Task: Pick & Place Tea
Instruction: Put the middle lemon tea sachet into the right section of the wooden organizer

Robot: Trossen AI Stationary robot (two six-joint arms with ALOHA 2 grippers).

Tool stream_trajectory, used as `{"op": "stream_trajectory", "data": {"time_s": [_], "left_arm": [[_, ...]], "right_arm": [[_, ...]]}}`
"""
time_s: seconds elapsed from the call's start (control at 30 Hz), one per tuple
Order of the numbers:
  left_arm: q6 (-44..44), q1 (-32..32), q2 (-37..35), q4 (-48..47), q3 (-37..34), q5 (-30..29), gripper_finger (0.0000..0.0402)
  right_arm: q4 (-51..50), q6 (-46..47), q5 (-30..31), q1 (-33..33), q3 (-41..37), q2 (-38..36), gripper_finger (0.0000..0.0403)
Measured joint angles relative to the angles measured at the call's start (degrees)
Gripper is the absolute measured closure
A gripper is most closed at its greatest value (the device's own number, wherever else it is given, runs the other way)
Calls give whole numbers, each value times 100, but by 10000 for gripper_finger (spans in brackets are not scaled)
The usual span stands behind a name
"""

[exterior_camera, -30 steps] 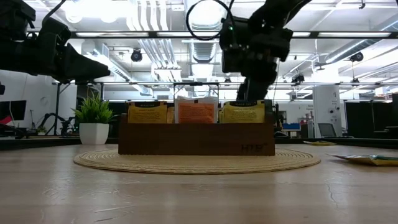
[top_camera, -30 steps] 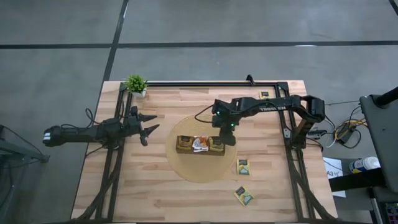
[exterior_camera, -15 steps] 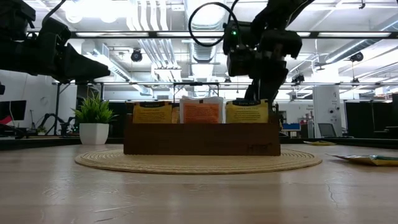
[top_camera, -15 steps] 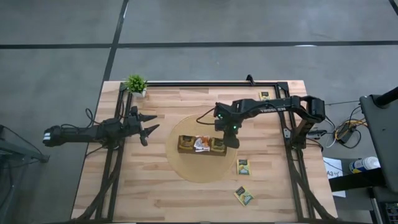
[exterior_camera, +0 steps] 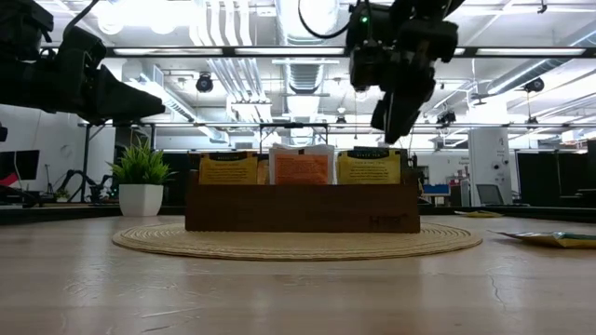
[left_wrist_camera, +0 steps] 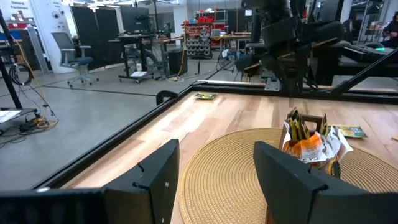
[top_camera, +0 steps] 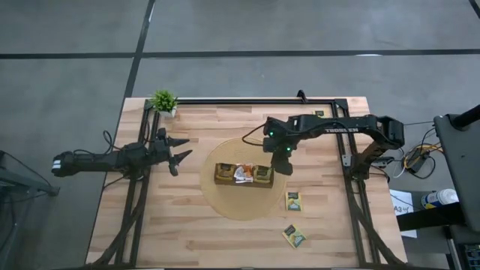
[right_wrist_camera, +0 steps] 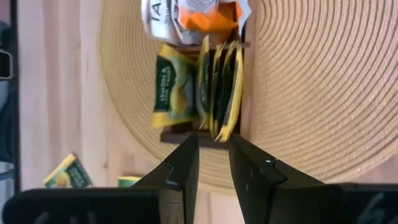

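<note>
A long brown wooden tray stands on a round woven mat. Tea sachets stand upright in it: yellow ones, white-and-orange ones and green-and-yellow ones. Three more sachets lie flat on the table. My right gripper hangs above the tray's right end, narrowly open and holding nothing. My left gripper waits open and raised off the table, left of the mat.
A small green potted plant stands at the table's far left corner. A dark metal frame runs along the table's far edge and down both sides. Bare wood shows near the front edge.
My right gripper has risen from just above the tray's right compartment to well above it and drifted a little toward the table's right edge. The left arm has kept still.
</note>
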Motion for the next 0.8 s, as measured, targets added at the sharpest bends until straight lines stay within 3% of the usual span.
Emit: {"op": "stream_trajectory", "data": {"time_s": [0.23, 0.43, 0.8], "left_arm": [[0, -2, 0, 2, 0, 0, 199], [0, -2, 2, 3, 1, 0, 199], [0, -7, 2, 4, 0, 0, 199]], "right_arm": [[-42, 487, 45, 272, -507, -531, 317], [5, 1079, 670, 795, -1112, -926, 317], [164, 2209, 1933, 2596, -1716, -1142, 317]]}}
